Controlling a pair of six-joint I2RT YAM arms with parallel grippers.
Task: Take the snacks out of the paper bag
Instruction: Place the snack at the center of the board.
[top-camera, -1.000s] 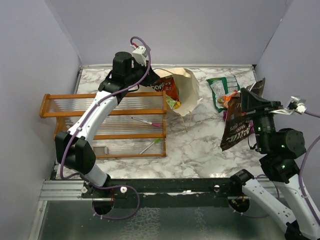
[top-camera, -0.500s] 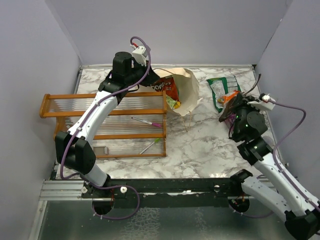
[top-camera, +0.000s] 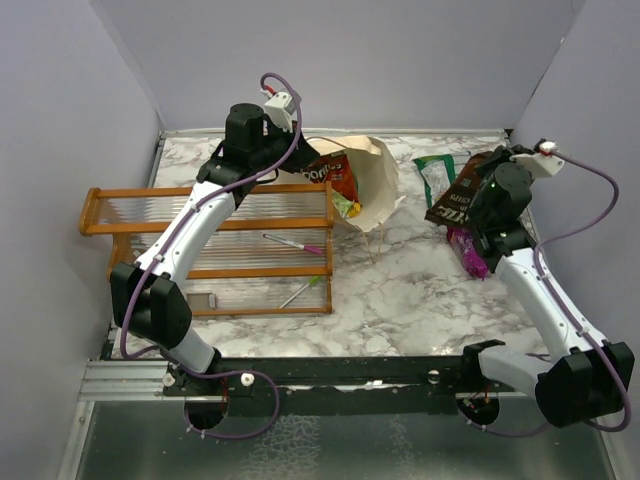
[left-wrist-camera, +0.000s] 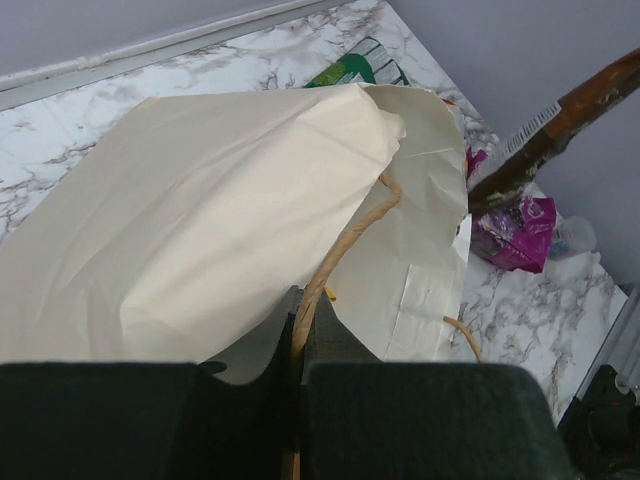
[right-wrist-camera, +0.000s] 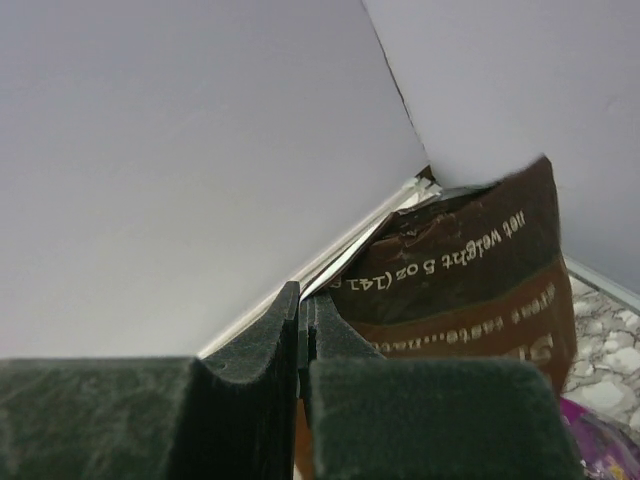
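**Counter** (top-camera: 400, 290): a white marble-pattern top with grey veining. Plain pale lilac walls (top-camera: 350, 60) are closing it in at the back and on both sides.

**Left pincer** (left-wrist-camera: 303, 320): its fingers are pressing together, clamping the paper bag (left-wrist-camera: 200, 220) at its rim. The twine handle (left-wrist-camera: 345, 240) is running up from between the pads. The bag is lying tilted on the counter, stretching away ahead of this pincer. A red chip bag (top-camera: 340, 175) and a lime packet (top-camera: 347, 207) are showing in the bag's mouth, just beside the pincer.

**Right pincer** (right-wrist-camera: 303, 305): its fingers are together, gripping a dark brown packet (right-wrist-camera: 460, 280) by one edge and holding it off the counter near the back right corner.

**Snacks lying loose near the right pincer**
- A magenta packet (top-camera: 470, 250) is lying below it.
- A green-white packet (top-camera: 432, 175) is lying on the side toward the left pincer, partly under the brown one.

**Orange wooden rack** (top-camera: 200, 188): it has clear ribbed shelves and is sitting on the counter nearer the front edge than the left pincer and to its left. It is touching the bag at one end and carrying two pens (top-camera: 295, 243).
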